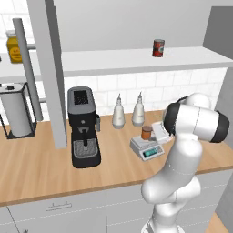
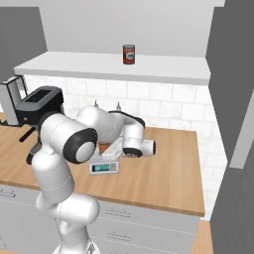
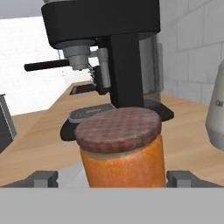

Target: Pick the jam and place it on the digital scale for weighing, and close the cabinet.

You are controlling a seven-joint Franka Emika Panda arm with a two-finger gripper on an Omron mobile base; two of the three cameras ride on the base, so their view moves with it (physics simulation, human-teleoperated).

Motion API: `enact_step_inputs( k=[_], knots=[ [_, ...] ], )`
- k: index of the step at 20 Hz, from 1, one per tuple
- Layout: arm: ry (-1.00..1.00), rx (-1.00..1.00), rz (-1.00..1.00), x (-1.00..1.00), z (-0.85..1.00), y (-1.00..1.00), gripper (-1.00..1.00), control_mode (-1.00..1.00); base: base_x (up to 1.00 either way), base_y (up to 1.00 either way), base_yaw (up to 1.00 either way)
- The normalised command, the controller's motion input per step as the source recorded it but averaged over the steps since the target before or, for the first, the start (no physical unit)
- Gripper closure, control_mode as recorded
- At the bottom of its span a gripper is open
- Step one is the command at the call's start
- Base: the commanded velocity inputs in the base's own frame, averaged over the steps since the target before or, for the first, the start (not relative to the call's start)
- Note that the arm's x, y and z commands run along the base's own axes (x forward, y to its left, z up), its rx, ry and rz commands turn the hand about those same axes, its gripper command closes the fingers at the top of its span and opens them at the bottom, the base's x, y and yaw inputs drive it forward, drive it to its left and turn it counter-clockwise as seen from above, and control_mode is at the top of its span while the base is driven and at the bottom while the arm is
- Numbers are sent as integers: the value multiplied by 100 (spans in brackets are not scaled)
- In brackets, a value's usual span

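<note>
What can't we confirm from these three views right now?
- Gripper contact: in the hand view the fingertips flank the jam, but the bottom band cuts them off; touching or apart, cannot tell.
- Digital scale platform: right base view, the arm covers it.
- Scale reading: display too small in the left base view.
- Cabinet door: top cut by the frame in the left base view; it stands open.

Before me: one jam [image 1: 146, 132], one digital scale [image 1: 146, 149], one coffee machine [image 1: 83, 127], two white bottles [image 1: 119, 113], one red can [image 1: 158, 48], one yellow jar [image 1: 14, 47], one paper-towel roll [image 1: 17, 113].
</note>
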Motion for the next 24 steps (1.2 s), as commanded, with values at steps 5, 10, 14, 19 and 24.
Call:
enact_step_inputs(
  k=[5,10,14,19,24],
  knots=[
    [0,0,0,-1,0,-12,-100,-100,0,0,0],
    [0,0,-5,-2,0,-38,-100,-100,0,0,0],
    [-24,0,-7,-67,32,-6,-100,-100,0,0,0],
    [-37,0,-9,-78,71,0,-100,-100,0,0,0],
    [-38,0,-10,-75,83,-2,-100,-100,0,0,0]
  ],
)
